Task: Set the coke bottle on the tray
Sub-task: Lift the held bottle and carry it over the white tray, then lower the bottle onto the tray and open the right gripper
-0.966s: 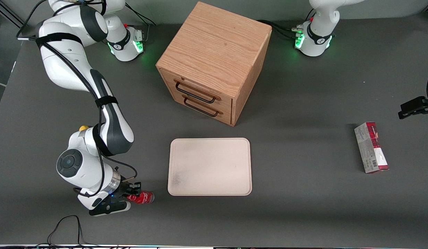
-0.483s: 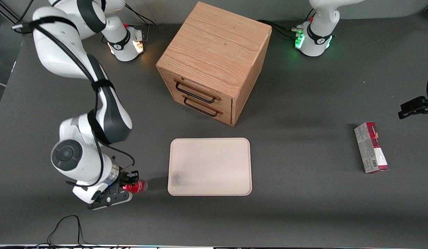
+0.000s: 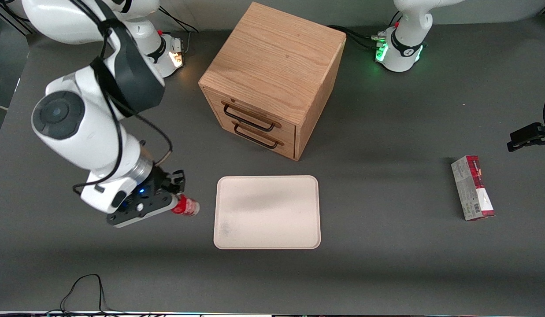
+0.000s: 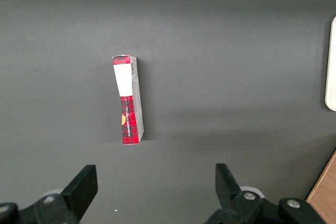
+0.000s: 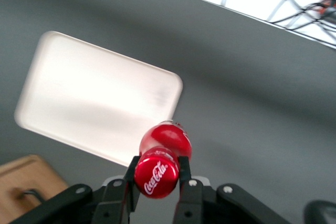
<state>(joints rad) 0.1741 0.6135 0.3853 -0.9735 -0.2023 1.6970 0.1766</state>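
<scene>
Moved: my claw (image 3: 179, 203) has come up off the surface (image 3: 387, 273) with the coke bottle (image 3: 187, 207) and swung toward the tray; in the two earlier front pictures it sat low, nearer the front camera, with the bottle down at surface level in the first and already lifted a little in the second.
Claw: pinching the coke bottle (image 5: 161, 162); the wrist view shows one finger (image 5: 131, 181) pressed against each side of the bottle's body.
Bottle: carried in the air, lying roughly level and pointing toward the tray, not touching anything but the fingers as far as I can see.
Where it is: just beside the tray's (image 3: 267, 243) edge at the working arm's end, still outside the rim in the front view.
Tray: bare cream surface, flat, nothing on it; in the wrist view the tray (image 5: 79, 98) lies below and ahead of the bottle.
Meaning: I judge the pick is done and the carry is under way; the placing is not yet done.
Next: I would travel sideways until the bottle is over the tray's middle, then lower and let go.
Risk: released lying down, a round bottle may roll toward the low rim.
Around: wooden cabinet (image 3: 272, 79) farther from the camera than the tray; carton (image 3: 472, 188) well apart, toward the parked arm's end.
</scene>
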